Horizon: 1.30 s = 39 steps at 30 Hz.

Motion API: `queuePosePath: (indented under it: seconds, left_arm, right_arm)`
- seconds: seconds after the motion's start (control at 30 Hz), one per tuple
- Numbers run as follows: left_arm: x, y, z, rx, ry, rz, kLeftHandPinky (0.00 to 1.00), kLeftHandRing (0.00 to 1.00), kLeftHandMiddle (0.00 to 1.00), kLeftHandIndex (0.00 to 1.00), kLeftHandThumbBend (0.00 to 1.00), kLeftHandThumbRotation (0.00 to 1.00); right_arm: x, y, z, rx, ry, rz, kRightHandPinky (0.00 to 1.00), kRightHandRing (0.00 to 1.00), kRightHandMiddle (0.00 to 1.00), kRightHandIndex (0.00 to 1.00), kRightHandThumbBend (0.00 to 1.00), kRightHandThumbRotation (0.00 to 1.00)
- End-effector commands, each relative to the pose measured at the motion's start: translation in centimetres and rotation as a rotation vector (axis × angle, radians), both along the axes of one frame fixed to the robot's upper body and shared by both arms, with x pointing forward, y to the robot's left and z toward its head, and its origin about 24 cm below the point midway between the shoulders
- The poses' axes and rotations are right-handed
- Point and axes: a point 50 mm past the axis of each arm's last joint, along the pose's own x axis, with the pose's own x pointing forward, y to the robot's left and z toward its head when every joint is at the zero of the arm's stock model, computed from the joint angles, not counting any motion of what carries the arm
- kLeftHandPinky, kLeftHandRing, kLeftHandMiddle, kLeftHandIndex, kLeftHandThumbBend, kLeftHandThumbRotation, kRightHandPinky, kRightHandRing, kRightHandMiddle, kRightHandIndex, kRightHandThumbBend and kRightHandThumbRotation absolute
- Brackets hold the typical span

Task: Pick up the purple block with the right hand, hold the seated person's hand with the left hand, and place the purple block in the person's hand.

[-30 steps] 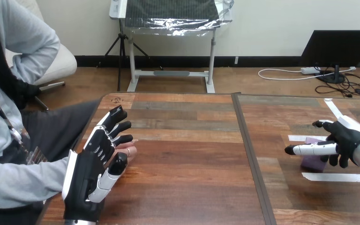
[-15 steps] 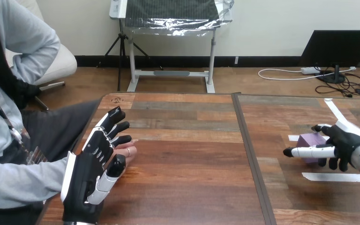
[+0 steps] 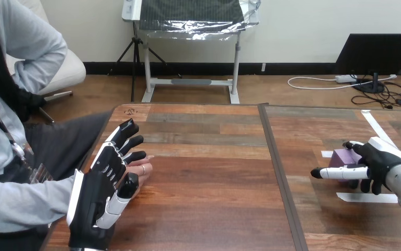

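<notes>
Right hand (image 3: 380, 163), by the table's (image 3: 214, 183) right edge, curls round the purple block (image 3: 343, 156), thumb outstretched; so partial a grip may let it slip.

Matt wood-grain table (image 3: 208, 172); mostly matt black right hand (image 3: 368, 162).

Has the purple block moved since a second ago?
Yes. The purple block, in the right hand, has shifted up the view and slightly left, away from the lower white tape strip.
</notes>
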Motion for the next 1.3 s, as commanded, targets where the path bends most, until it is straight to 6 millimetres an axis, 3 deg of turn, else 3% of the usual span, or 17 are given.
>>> queuePosePath:
  seconds: [0.0,1.27]
  left_arm:
    - [1.3,-0.1,1.5,0.001,-0.087,-0.007,0.75,0.84,0.88,0.86,1.00,0.81]
    - [2.0,-0.1,1.5,-0.036,-0.062,-0.028,0.75,0.83,0.86,0.85,1.00,0.79]
  right_arm:
    - [1.2,0.7,1.4,-0.005,-0.060,0.022,0.12,0.17,0.27,0.95,1.00,0.60]
    - [1.9,0.8,2.5,-0.018,-0.115,0.042,0.11,0.14,0.23,0.94,1.00,0.57]
